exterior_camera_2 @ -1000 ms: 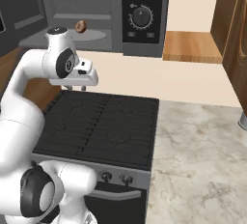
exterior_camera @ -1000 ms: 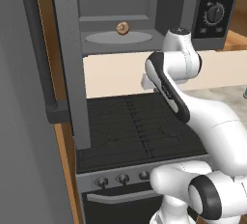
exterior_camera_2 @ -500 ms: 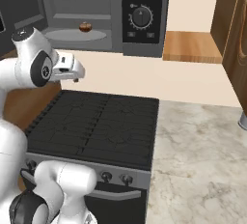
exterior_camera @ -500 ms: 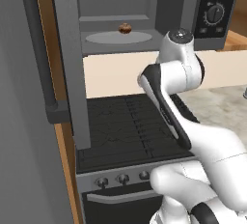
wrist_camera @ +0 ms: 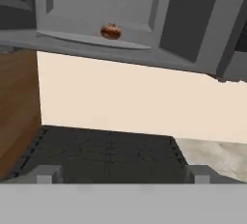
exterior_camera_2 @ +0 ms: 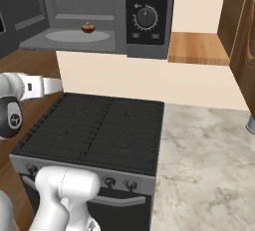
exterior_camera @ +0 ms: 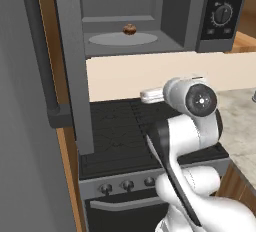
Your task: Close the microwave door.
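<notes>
My gripper (wrist_camera: 123,174) shows its two finger tips at the bottom of the hand view, set wide apart with only open air between them; I hold nothing and touch nothing. In the left base view my hand sits at centre frame, over the black stove (exterior_camera: 125,126), with the white wrist end pointing toward the left of the picture. The microwave (exterior_camera: 150,16) fills the top of that view, its cavity open, with a pale round turntable (exterior_camera: 122,39) and a small brown item (exterior_camera: 129,29) resting on it. The microwave door (exterior_camera: 67,61) stands swung out, a tall dark grey panel running down the left of the frame, its dark bar handle (exterior_camera: 42,61) further left. In the right base view the control panel (exterior_camera_2: 146,11) with its round dial is at upper centre, and a marbled counter (exterior_camera_2: 209,160) lies at lower right.
</notes>
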Motion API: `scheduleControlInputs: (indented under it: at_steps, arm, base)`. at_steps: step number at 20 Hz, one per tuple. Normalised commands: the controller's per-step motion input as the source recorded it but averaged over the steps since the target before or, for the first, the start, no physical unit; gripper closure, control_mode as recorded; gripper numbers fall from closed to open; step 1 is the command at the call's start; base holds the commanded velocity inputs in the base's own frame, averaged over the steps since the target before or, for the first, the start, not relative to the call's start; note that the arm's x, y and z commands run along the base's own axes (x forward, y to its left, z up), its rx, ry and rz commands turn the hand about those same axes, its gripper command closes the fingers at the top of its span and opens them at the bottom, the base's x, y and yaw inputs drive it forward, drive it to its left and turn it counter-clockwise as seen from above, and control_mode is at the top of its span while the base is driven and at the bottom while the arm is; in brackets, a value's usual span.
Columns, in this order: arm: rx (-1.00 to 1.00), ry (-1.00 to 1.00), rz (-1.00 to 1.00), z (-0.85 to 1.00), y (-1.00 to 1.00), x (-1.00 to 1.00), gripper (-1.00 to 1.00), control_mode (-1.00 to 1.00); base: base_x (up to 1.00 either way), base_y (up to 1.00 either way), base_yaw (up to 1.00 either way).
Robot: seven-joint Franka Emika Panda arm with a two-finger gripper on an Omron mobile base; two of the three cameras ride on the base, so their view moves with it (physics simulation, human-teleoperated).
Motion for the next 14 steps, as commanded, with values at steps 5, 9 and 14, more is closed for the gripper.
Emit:
scheduleControlInputs:
  at_steps: [5,9,14]
  arm:
    - [0.0,-0.51,0.0,0.0,0.16,-0.64,-1.0,-1.0]
    - [0.0,-0.44,0.0,0.0,0.24,-0.62,-1.0,-1.0]
    - [0.0,-0.37,0.0,0.0,0.37,-0.68,-1.0,-1.0]
  base:
    - [0.0,0.0,0.0]
    - [0.0,0.0,0.0]
    - [0.0,0.0,0.0]
